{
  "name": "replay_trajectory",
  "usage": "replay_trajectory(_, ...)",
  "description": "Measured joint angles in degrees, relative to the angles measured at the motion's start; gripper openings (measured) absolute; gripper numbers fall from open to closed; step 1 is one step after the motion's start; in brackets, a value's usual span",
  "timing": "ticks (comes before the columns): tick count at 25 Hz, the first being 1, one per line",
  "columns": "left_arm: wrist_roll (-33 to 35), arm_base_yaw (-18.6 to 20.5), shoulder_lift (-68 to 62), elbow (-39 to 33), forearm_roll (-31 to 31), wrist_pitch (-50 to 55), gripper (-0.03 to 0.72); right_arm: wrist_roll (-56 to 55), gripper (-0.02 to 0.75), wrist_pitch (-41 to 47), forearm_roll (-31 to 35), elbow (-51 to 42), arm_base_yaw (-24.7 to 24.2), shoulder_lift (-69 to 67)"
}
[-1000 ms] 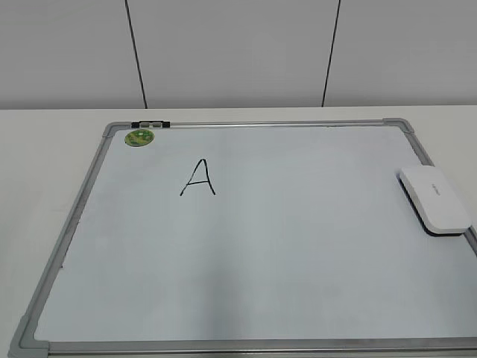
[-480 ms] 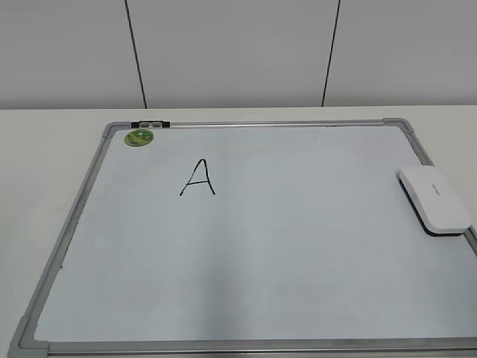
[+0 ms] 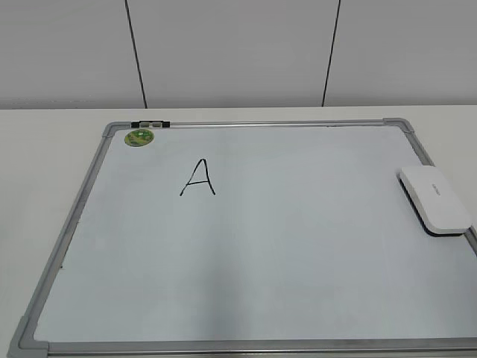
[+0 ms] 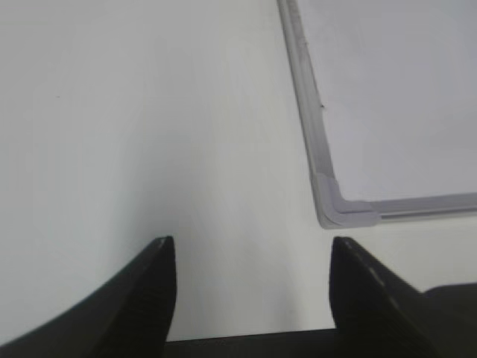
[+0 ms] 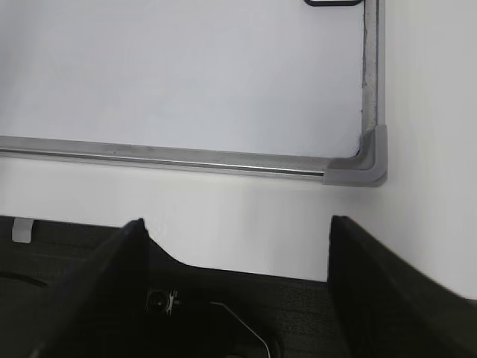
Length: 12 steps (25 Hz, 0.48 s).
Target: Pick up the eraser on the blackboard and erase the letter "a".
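The blackboard [image 3: 74,216] is a white dry-erase board with a grey frame, lying flat on the table. The eraser [image 3: 436,200], a white rounded block with a dark underside, lies on the board's right edge. No lowercase letter "a" shows on the board; the only writing is a capital "A" [image 3: 197,177] at upper left. Neither gripper shows in the exterior view. My left gripper [image 4: 250,240] is open and empty over bare table beside a board corner [image 4: 332,205]. My right gripper [image 5: 236,221] is open and empty near another board corner [image 5: 369,160].
A small round green magnet [image 3: 139,137] sits at the board's far left corner, next to a small black-and-white clip [image 3: 150,124] on the top frame. White table surrounds the board. A grey panelled wall stands behind.
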State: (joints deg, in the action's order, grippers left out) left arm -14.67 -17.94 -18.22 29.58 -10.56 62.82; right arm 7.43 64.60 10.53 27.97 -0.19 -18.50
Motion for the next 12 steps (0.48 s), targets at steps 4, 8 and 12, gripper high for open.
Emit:
replay_trajectory(4,0.0,8.8,4.4,0.0,0.0,0.0,0.473,0.0,0.552,0.1,0.0,0.0,0.0,5.1)
replay_trajectory(8,0.0,14.6,11.5,0.0,0.0,0.2,0.473,0.0,0.552,0.2,0.0,0.0,0.0,12.6)
replay_trajectory(12,0.0,15.8,17.1,0.0,0.0,0.6,0.473,0.0,0.552,0.5,0.0,0.0,-0.3,18.4)
